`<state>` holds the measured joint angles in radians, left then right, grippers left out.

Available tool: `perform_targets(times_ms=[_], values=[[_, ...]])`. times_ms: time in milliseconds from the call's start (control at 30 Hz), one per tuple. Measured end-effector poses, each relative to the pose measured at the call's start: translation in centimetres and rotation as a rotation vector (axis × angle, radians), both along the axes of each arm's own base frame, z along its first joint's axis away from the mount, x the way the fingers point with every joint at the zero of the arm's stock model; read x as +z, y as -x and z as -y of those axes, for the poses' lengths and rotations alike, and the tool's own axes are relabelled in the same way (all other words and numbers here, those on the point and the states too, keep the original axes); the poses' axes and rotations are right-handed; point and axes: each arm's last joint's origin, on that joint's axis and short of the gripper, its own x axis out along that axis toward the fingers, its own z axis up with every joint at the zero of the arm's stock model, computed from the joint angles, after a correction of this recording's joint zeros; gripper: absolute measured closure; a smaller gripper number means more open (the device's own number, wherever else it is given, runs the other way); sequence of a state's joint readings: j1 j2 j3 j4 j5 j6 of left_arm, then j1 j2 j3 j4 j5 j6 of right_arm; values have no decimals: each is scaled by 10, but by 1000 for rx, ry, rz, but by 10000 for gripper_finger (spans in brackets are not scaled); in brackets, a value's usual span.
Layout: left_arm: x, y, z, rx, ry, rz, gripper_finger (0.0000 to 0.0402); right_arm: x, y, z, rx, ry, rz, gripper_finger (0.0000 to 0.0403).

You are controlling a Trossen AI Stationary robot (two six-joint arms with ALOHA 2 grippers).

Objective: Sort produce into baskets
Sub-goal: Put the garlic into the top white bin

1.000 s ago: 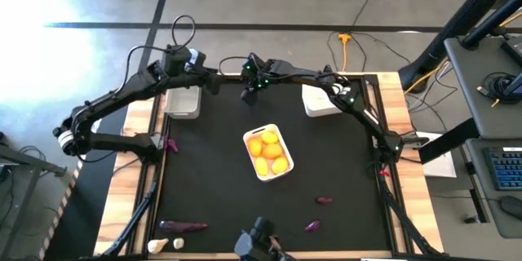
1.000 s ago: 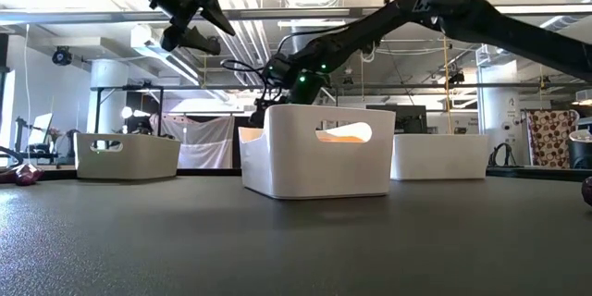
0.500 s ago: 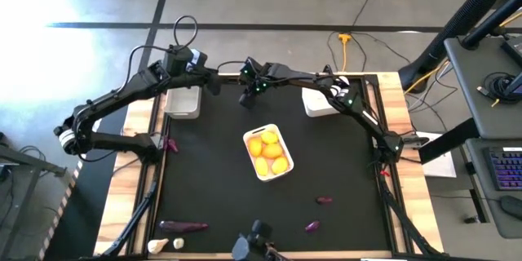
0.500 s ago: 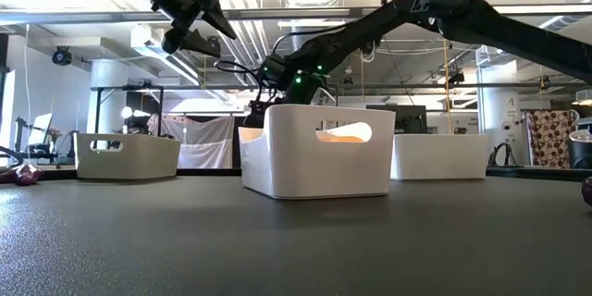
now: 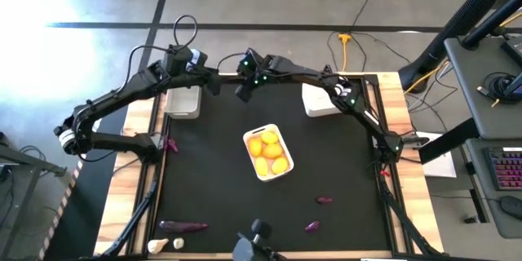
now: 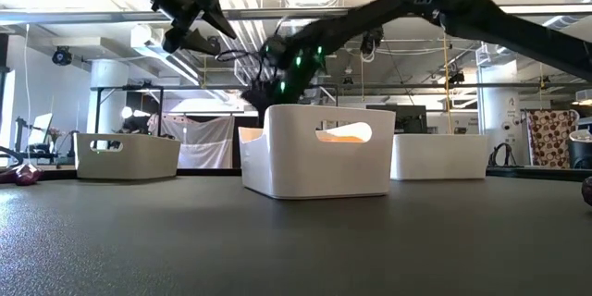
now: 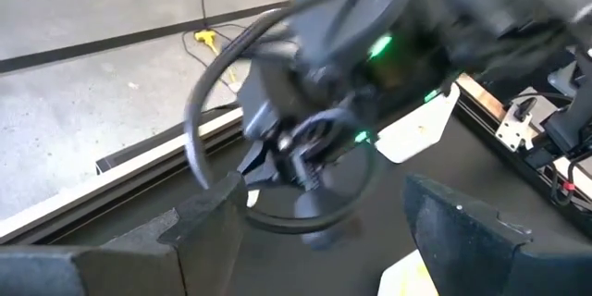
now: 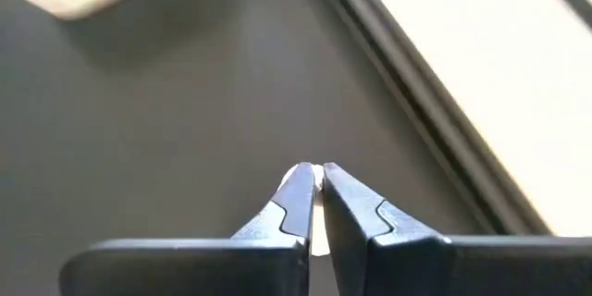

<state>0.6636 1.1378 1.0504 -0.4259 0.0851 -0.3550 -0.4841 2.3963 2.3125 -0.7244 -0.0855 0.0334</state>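
My right gripper (image 5: 242, 94) hangs over the mat's far edge, between the grey basket (image 5: 182, 102) and the far white basket (image 5: 320, 99). It is shut on a small white piece (image 8: 298, 174). My left gripper (image 5: 214, 85) stands open beside it, high above the table (image 6: 199, 28), with nothing between its fingers (image 7: 208, 227). The middle white basket (image 5: 268, 153) holds several yellow and orange fruits. Purple pieces (image 5: 325, 200) (image 5: 311, 227) (image 5: 183, 226) and white bulbs (image 5: 157, 245) lie on the mat toward the near edge. My right gripper pinches the small white piece between its two fingers, at their free ends (image 8: 317, 205). Only a white sliver shows between them and just past the tips. The fingers slant down toward the mat, and the piece is lifted clear of it.
Another purple piece (image 5: 170, 143) lies by the mat's left edge. The two arms are close together at the far side (image 7: 351, 46). Bare black mat (image 5: 212, 179) lies between the middle basket and the near pieces.
My right gripper has shut its fingers and risen from the mat at the far edge, drifting a little toward the far side.
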Motion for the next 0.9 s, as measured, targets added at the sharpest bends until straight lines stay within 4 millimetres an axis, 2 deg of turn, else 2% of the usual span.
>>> perform_targets(times_ms=[300,567,700,900], values=[[1,1,1,-24,-36,-21,132,87,28,-12,73,103,76,390],[3,2,2,-42,-67,-32,132,146,85,-20,66,158,-61,390],[2,1,1,-55,-85,-46,132,162,119,-18,-29,144,-147,390],[4,0,1,-79,-112,-35,132,164,164,-34,-146,133,-351,390]])
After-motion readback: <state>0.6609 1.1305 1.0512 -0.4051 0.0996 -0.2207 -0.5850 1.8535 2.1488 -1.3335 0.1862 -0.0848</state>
